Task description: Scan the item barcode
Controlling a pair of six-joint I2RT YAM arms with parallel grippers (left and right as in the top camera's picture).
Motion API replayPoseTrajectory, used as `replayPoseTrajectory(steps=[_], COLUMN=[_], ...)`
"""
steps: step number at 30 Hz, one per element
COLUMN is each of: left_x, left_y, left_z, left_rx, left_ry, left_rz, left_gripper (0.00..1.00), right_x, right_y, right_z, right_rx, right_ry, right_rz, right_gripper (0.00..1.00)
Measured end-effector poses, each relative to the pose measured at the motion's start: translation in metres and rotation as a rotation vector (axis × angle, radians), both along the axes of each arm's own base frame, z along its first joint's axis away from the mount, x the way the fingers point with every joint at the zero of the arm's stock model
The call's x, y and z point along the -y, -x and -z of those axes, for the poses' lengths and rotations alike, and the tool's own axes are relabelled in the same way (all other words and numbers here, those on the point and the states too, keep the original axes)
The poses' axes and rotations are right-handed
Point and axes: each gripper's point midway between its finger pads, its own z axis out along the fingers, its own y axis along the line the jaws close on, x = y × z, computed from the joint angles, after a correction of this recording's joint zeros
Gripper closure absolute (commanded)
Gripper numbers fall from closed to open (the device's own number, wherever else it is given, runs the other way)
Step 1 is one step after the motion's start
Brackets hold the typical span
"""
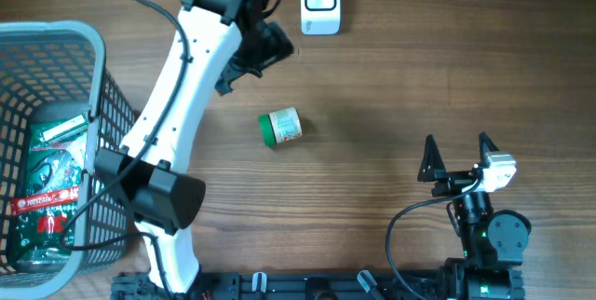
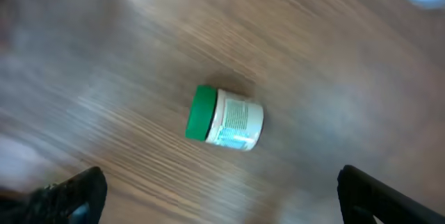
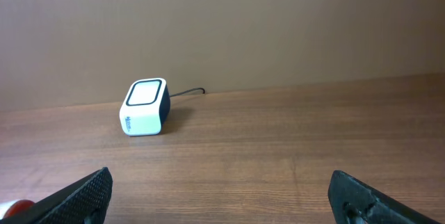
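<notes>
a wooden bench seen from above. a small jar with a green lid lies on its side near the middle, its printed label showing, and nothing touches it. the left fingers hang spread wide and empty at about eleven o'clock from the jar. their own camera looks down on the jar, which lies apart from both dark tips. this suggests the arm is lined up to take hold. a white scanner sits at the far edge, at one o'clock from the jar, with its window turned upward, so the label would probably need to be carried over it. the right fingers rest at three o'clock, also spread and empty and pointing toward the scanner, seemingly parked out of the way. a grey basket at nine o'clock holds green and red packets.
</notes>
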Motion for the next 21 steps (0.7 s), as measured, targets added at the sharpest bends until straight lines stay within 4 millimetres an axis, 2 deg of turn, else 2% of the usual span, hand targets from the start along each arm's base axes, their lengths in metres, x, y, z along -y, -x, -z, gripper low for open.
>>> replayPoseTrajectory(steps=[2, 4, 6, 8, 10, 13, 16, 17, 21], left_x=[-0.008, -0.003, 0.012, 0.025, 0.028, 0.028, 0.023, 0.022, 0.022], left_y=[0.005, 0.007, 0.013, 0.016, 0.022, 0.033, 0.05, 0.051, 0.048], left_z=[0.001, 0.001, 0.001, 0.004, 0.018, 0.054, 0.103, 0.12, 0.164], left_rx=[-0.029, -0.029, -0.027, -0.033, -0.073, -0.156, -0.228, -0.246, -0.256], left_ry=[0.012, 0.038, 0.07, 0.094, 0.087, 0.048, -0.012, -0.005, 0.053], left_rz=[-0.233, -0.444, -0.66, -0.77, -0.858, -0.936, -1.017, -1.038, -1.063], left_gripper=[0.0, 0.0, 0.0, 0.0, 0.0, 0.0, 0.0, 0.0, 0.0], right_x=[0.0, 0.0, 0.0, 0.0, 0.0, 0.0, 0.0, 0.0, 0.0], right_y=[0.0, 0.0, 0.0, 0.0, 0.0, 0.0, 0.0, 0.0, 0.0], right_z=[0.0, 0.0, 0.0, 0.0, 0.0, 0.0, 0.0, 0.0, 0.0], right_rx=[0.0, 0.0, 0.0, 0.0, 0.0, 0.001, 0.0, 0.0, 0.001], right_ry=[0.0, 0.0, 0.0, 0.0, 0.0, 0.0, 0.0, 0.0, 0.0], right_rz=[0.0, 0.0, 0.0, 0.0, 0.0, 0.0, 0.0, 0.0, 0.0], right_gripper=[0.01, 0.0, 0.0, 0.0, 0.0, 0.0, 0.01, 0.0, 0.0])
